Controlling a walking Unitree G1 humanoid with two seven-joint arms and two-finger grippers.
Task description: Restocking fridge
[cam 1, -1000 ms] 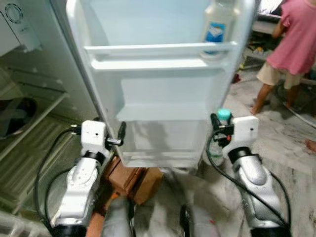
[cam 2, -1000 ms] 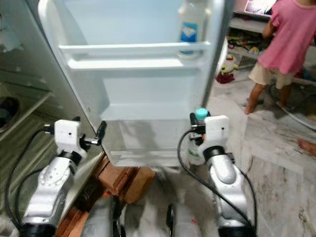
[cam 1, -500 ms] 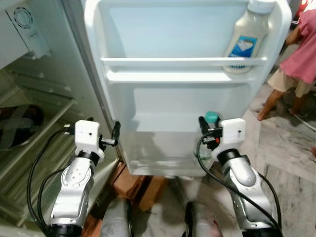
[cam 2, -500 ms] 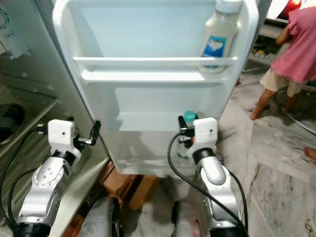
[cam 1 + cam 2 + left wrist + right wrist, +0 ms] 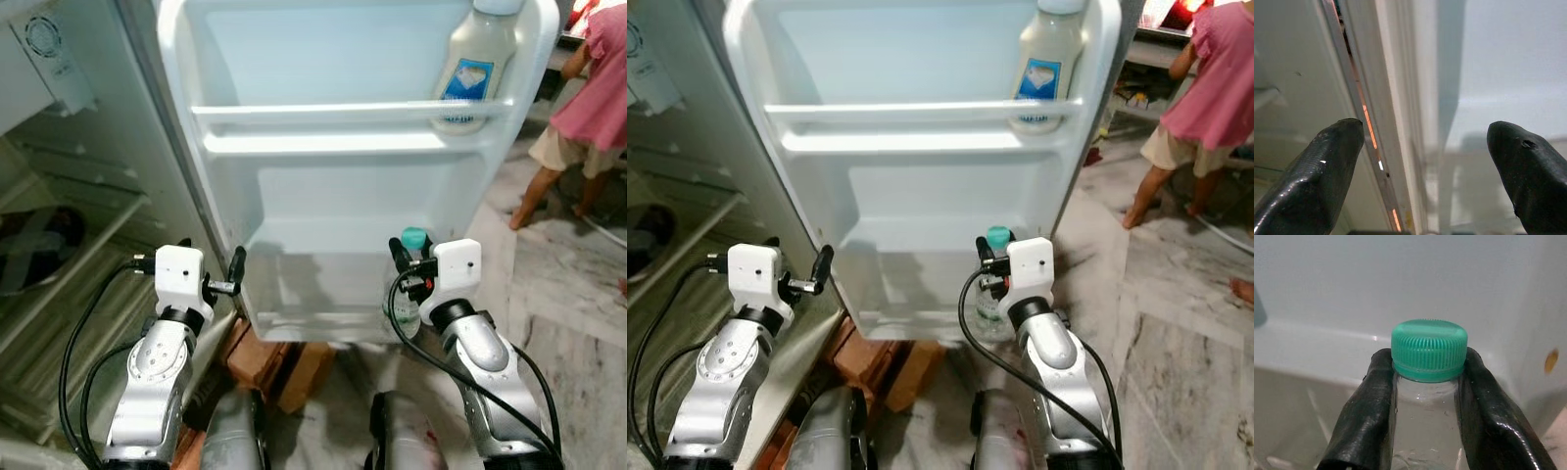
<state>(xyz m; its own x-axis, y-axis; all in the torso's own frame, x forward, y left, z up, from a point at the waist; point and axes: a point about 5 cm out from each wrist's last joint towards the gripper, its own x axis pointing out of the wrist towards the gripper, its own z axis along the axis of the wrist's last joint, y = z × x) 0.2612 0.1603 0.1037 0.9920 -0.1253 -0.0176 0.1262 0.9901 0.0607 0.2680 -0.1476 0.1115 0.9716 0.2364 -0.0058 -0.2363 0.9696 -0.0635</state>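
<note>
The open white fridge door [image 5: 343, 186] stands directly ahead of the robot, its inner side facing the head camera so that both door racks can be reached from where the robot stands. To the left lies the dim fridge cabinet with its wire shelves [image 5: 69, 294], and a person in a pink shirt [image 5: 598, 78] stands well apart at the far right on the pale marble floor [image 5: 568, 294].

The upper door shelf with its white retaining rail [image 5: 343, 110] already carries a tall cream-coloured plastic sauce bottle with a blue label [image 5: 473, 69], tucked into the right corner behind the rail, which keeps it from tipping out. The translucent lower door bin [image 5: 313, 294] looks unfilled, and I judge it is the target for the item in hand.

The right gripper [image 5: 1425, 382] is level with that bin's right end, at the door's outer edge. Its two black fingers [image 5: 1366, 406] are closed tight on the neck of a clear plastic water bottle with a green ribbed screw cap [image 5: 1429, 350], just under the cap, so the cap's rim likely stops the bottle slipping down and the bottle hangs upright for lowering.

The left gripper [image 5: 1425, 152] hovers by the door's hinge edge, fingers spread wide and holding nothing, probably ready to steady the door.
</note>
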